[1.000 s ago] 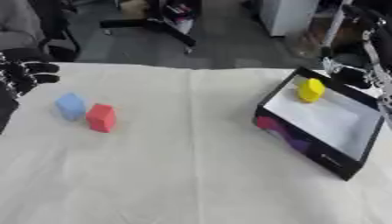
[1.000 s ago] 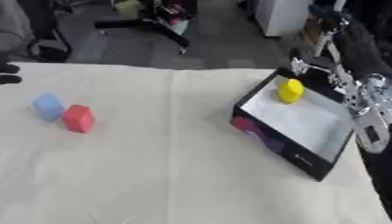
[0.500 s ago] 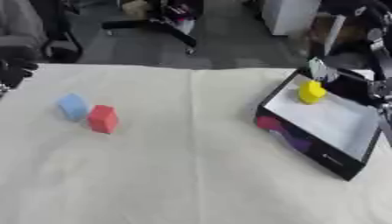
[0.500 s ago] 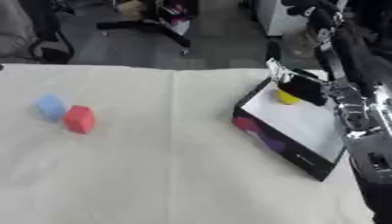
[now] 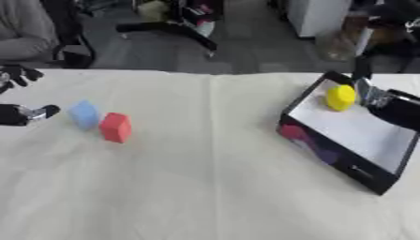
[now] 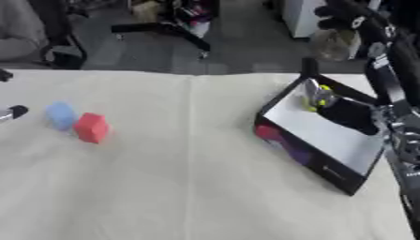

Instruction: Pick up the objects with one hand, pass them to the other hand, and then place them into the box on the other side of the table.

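A blue block (image 5: pixel 83 114) and a red block (image 5: pixel 116 127) lie side by side on the white cloth at the left. My left hand (image 5: pixel 18 115) is at the left edge, open, its fingers spread just left of the blue block and apart from it. A yellow object (image 5: pixel 341 97) lies in the far corner of the black box (image 5: pixel 328 157), which has a white floor. My right hand (image 6: pixel 350 115) hangs well above the box, with a finger (image 5: pixel 359 76) pointing straight up; it holds nothing.
The table cloth (image 5: pixel 205 187) stretches between the blocks and the box. Office chairs (image 5: pixel 168 26) and a white cabinet (image 5: pixel 316 16) stand on the floor beyond the far table edge. A seated person shows at the upper left.
My right hand has risen higher above the box. My left hand has come back in at the left edge, nearer the blue block.
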